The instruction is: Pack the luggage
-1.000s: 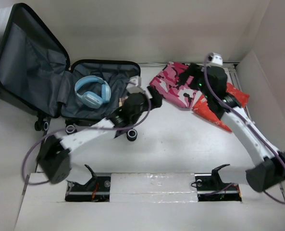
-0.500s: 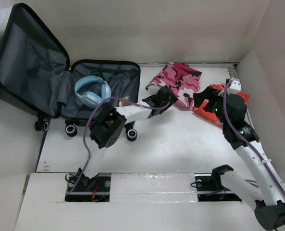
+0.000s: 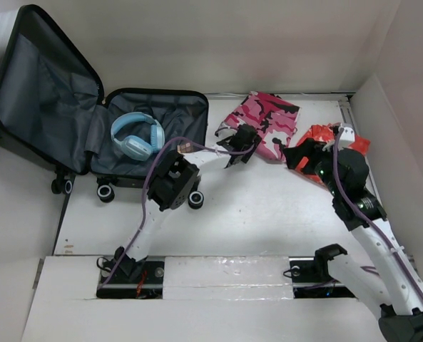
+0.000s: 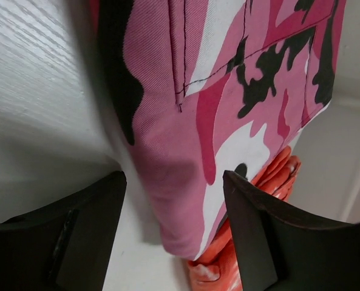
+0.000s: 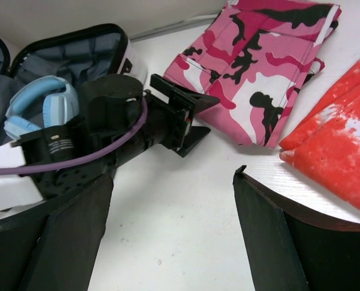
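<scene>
Luggage (image 3: 179, 117) lay open at the far left of the table (image 3: 268, 206), its lid leaning back and its grey-lined base flat, with blue headphones (image 3: 136, 135) inside. We saw the left gripper (image 3: 238, 146) reached out to the near left edge of a pink camouflage garment (image 3: 264, 121). Its jaws were spread, with the folded cloth edge between them in the left wrist view and not pinched. We saw the right gripper (image 3: 300, 153) over the near edge of a red garment (image 3: 357, 144) lying just right of the pink one, its jaws wide apart and holding nothing.
</scene>
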Robot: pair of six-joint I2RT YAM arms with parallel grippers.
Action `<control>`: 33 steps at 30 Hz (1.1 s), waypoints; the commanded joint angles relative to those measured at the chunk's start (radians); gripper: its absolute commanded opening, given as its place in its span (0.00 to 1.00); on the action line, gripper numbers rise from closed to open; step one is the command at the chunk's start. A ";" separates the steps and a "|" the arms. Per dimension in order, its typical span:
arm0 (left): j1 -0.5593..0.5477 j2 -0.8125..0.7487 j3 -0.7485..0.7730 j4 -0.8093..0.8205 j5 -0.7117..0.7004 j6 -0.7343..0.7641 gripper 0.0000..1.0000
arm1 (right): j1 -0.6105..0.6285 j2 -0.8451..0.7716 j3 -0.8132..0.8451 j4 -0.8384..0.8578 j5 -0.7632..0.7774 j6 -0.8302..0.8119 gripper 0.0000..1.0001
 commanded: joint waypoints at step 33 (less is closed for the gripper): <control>0.020 -0.036 0.196 0.057 0.054 0.447 0.00 | 0.004 -0.075 0.079 0.014 -0.123 -0.011 0.86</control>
